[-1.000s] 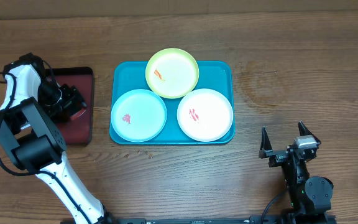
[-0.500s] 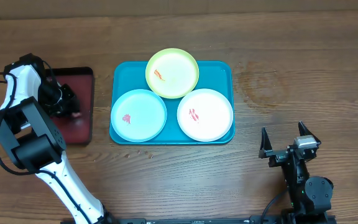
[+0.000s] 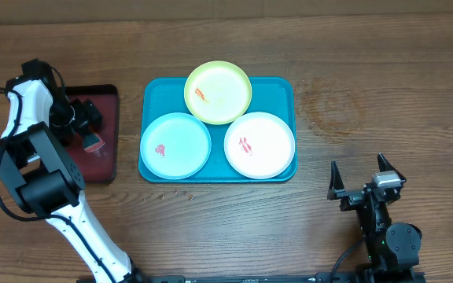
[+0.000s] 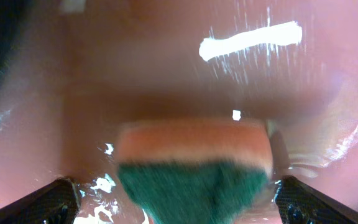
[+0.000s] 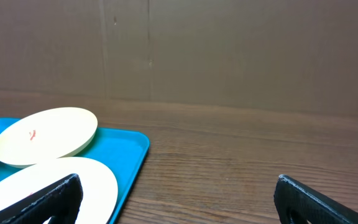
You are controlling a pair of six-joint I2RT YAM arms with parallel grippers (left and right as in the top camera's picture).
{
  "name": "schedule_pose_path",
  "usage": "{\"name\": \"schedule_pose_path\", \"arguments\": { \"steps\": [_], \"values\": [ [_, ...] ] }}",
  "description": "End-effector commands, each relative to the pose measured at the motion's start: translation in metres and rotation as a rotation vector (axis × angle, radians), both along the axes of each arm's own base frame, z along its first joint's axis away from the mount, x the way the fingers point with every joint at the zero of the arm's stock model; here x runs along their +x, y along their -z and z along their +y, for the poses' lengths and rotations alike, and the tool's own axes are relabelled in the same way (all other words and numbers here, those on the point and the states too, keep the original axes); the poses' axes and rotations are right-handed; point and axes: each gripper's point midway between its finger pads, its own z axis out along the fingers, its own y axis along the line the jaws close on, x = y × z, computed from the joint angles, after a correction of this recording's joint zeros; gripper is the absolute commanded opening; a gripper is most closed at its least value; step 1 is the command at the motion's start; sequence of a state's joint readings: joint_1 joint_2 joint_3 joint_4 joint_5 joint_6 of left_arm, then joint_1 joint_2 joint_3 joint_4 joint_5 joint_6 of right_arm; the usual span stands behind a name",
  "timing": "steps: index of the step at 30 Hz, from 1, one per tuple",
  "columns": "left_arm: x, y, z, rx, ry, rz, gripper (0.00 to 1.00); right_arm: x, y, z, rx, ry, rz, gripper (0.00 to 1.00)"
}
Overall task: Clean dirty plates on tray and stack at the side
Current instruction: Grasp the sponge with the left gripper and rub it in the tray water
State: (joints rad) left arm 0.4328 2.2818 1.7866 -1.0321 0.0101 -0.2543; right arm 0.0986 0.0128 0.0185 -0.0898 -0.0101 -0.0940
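Note:
Three plates lie on the turquoise tray (image 3: 278, 88): yellow-green (image 3: 218, 93) at the back, light blue (image 3: 175, 145) front left, white (image 3: 259, 145) front right, each with a red smear. My left gripper (image 3: 85, 118) is open over the dark red tray (image 3: 107, 98). A sponge (image 3: 94, 143), orange with a green face (image 4: 191, 180), lies on that tray between its spread fingers (image 4: 176, 202). My right gripper (image 3: 360, 179) is open and empty, right of the turquoise tray. The right wrist view shows the yellow-green plate (image 5: 45, 135), white plate (image 5: 55, 186) and tray corner (image 5: 129, 149).
The dark red tray's floor (image 4: 166, 74) looks wet and shiny. Small crumbs (image 3: 185, 194) lie on the wooden table in front of the turquoise tray. A brown wall (image 5: 229, 50) stands behind the table.
My left gripper has shifted toward the back of the dark red tray, and the sponge now shows on the tray in front of it. The right arm and plates have not moved.

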Motion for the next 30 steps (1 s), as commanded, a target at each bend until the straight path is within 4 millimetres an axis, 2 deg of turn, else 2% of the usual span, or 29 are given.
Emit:
{"name": "schedule_pose_path", "arguments": {
  "steps": [1,4,6,8,10,13,14,15,16,17,18,25,30],
  "values": [
    [-0.003,0.01,0.011,0.043,0.004,0.022,0.98,0.0,0.002,-0.003,-0.005,0.014,-0.005,1.0],
    [0.003,0.01,0.014,0.054,0.007,0.0,0.82,0.0,0.002,-0.003,-0.005,0.014,-0.005,1.0],
    [0.006,0.01,0.015,0.059,0.006,-0.012,0.58,0.0,0.002,-0.003,-0.005,0.014,-0.005,1.0],
    [0.007,0.009,0.015,0.061,0.005,-0.018,0.26,0.0,0.002,-0.003,-0.005,0.014,-0.005,1.0],
    [0.007,0.009,0.016,0.061,0.005,-0.018,0.04,0.0,0.002,-0.003,-0.005,0.014,-0.004,1.0],
    [0.005,0.01,0.015,0.057,0.006,-0.011,0.04,0.0,0.002,-0.003,-0.005,0.014,-0.005,1.0],
    [0.003,0.01,0.014,0.054,0.006,-0.003,0.06,0.0,0.002,-0.003,-0.005,0.014,-0.005,1.0],
    [0.002,0.01,0.013,0.05,0.006,0.005,0.17,0.0,0.002,-0.003,-0.005,0.014,-0.005,1.0],
    [0.0,0.01,0.011,0.045,0.007,0.013,0.47,0.0,0.002,-0.003,-0.005,0.014,-0.004,1.0],
    [-0.004,0.01,0.009,0.035,0.007,0.027,0.91,0.0,0.002,-0.003,-0.005,0.014,-0.004,1.0],
    [-0.007,0.01,0.007,0.028,0.008,0.041,1.0,0.0,0.002,-0.003,-0.005,0.014,-0.005,1.0],
    [-0.037,0.009,-0.011,-0.049,0.011,0.162,1.0,0.0,0.002,-0.003,-0.005,0.014,-0.004,1.0],
    [-0.047,0.006,-0.03,-0.147,0.006,0.19,0.98,0.0,0.002,-0.003,-0.005,0.014,-0.005,1.0]
  ]
}}
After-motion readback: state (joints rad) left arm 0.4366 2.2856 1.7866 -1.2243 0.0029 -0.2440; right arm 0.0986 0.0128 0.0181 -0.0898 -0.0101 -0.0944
